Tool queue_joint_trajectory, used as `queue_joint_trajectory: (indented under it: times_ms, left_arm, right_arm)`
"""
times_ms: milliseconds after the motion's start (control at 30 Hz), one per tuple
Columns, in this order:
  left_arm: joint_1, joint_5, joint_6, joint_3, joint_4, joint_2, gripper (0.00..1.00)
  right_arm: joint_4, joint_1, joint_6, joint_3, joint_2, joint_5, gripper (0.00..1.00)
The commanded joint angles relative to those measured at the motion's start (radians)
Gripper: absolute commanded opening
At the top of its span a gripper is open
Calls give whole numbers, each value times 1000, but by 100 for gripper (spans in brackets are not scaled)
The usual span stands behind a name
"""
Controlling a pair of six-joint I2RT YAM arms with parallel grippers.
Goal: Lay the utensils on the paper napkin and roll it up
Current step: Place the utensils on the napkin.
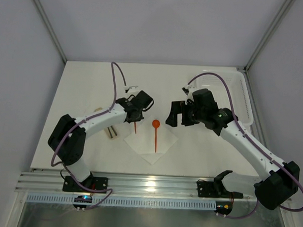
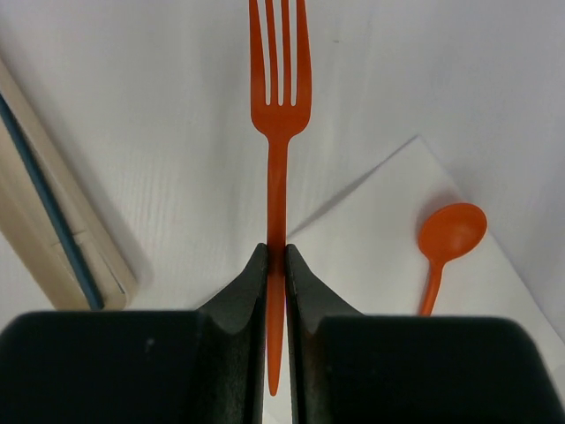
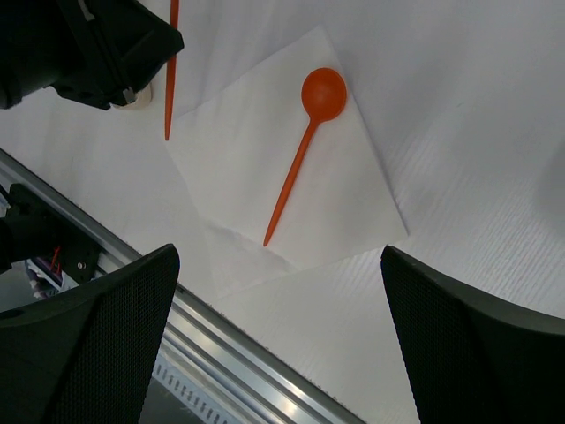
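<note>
Left gripper [image 2: 275, 258] clamped on orange fork [image 2: 279, 132] handle.
Spoon [image 3: 307, 150] lies on napkin [image 3: 344, 208] near front edge; right gripper [image 1: 175, 116] spread wide, empty.

In the top view the napkin [image 1: 151, 143] lies on the table [image 1: 91, 90] at lower centre. The spoon [image 1: 156, 136] lies on it, bowl toward the top of the frame. Just left of the spoon, the fork [image 1: 135, 128] hangs in the left tool [image 1: 134, 118] over the napkin's left corner. A bar [image 1: 110, 132] lies further left. The right tool [image 1: 175, 117] is right of the spoon's bowl, and the basket [image 1: 242, 90] is at upper right.
</note>
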Motion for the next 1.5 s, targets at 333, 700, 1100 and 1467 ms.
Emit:
queue_joint_trajectory:
  times_ms: [333, 700, 1100, 1467]
  left_arm:
    - [-114, 72, -93, 81, 114, 175, 0]
    - [-169, 29, -141, 103, 108, 214, 0]
    - [-209, 4, -165, 64, 108, 208, 0]
    - [-235, -8, -182, 6, 105, 174, 0]
  right_arm:
    - [2, 3, 7, 6, -73, 95, 99]
    - [4, 3, 12, 1, -77, 95, 99]
    - [7, 3, 15, -5, -88, 93, 99]
    - [15, 3, 16, -6, -88, 89, 99]
